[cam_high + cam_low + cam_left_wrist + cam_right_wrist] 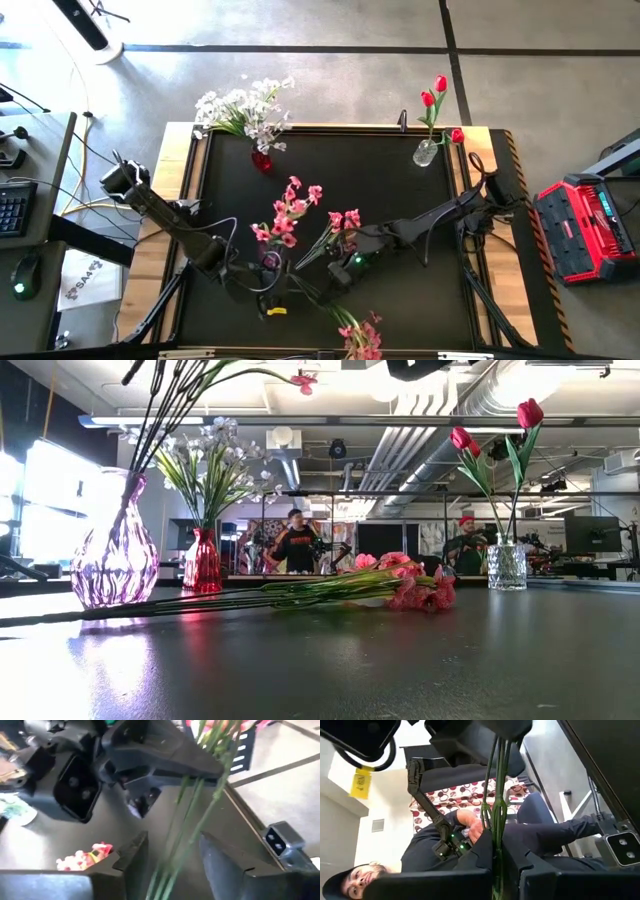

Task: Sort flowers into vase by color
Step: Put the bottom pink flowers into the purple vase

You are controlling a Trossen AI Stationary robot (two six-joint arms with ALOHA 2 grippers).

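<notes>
High view: on the dark tabletop [400, 180], the left tool [268, 290] and right tool [335, 268] meet over a pink flower bunch [340, 228]; white flowers [240, 108] sit in a red vase [261, 160], red tulips [434, 95] in a clear vase [426, 152].

Low view: another pink bunch [410, 582] lies flat.

Left wrist view: the fingers [134, 857] stand spread beside green stems [192, 815].

Right wrist view: the right tool [498, 870] is pressed together, pinching the stems [496, 795].

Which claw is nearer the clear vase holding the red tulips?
Right. The right claw sits mid-table, shut on a pink spray's stems, diagonally toward the front from the clear vase at the far right edge. The left claw is farther off, toward the front left.
</notes>
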